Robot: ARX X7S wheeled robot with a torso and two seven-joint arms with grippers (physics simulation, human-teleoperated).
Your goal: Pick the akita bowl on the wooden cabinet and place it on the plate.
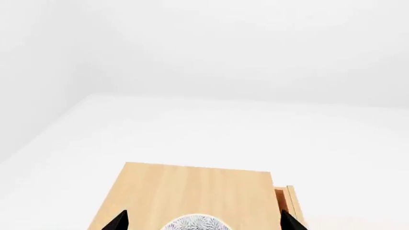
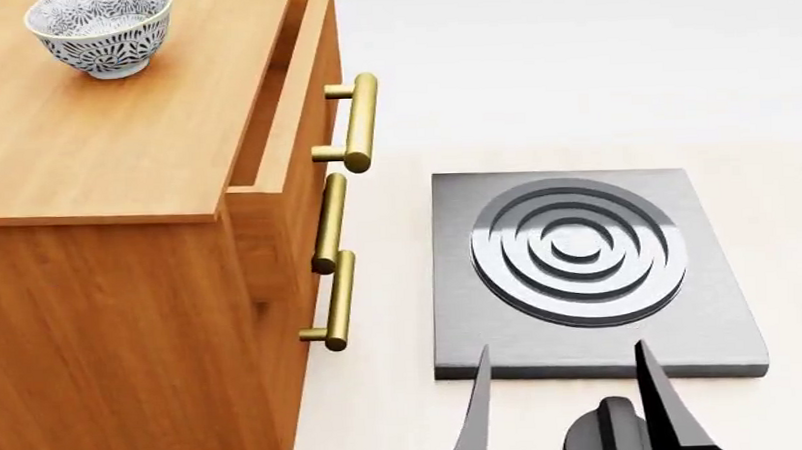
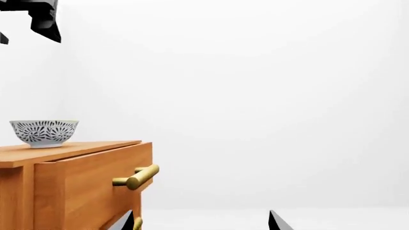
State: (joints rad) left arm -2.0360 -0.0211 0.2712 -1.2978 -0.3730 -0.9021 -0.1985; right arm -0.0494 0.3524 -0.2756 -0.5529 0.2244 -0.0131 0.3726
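Observation:
The akita bowl [image 2: 101, 33], white with a dense dark grey-blue pattern, stands upright at the far left of the wooden cabinet [image 2: 118, 145] top. In the left wrist view its rim [image 1: 195, 223] shows just between the two black tips of my left gripper [image 1: 203, 223], which is open above the cabinet top [image 1: 191, 191] and holds nothing. My right gripper [image 2: 568, 409] is open and empty, low in front of the cabinet's drawer side. From the right wrist view the bowl [image 3: 43, 132] sits on the cabinet [image 3: 76, 177], with my right gripper [image 3: 202, 221] beside the drawer fronts. The plate is out of view.
A dark grey slab with raised concentric rings [image 2: 590, 268] lies on the pale floor right of the cabinet. The top drawer [image 2: 297, 99] is pulled out slightly, and brass bar handles [image 2: 357, 121] stick out toward the slab. A black part of my left arm [image 3: 41, 17] hangs above the bowl.

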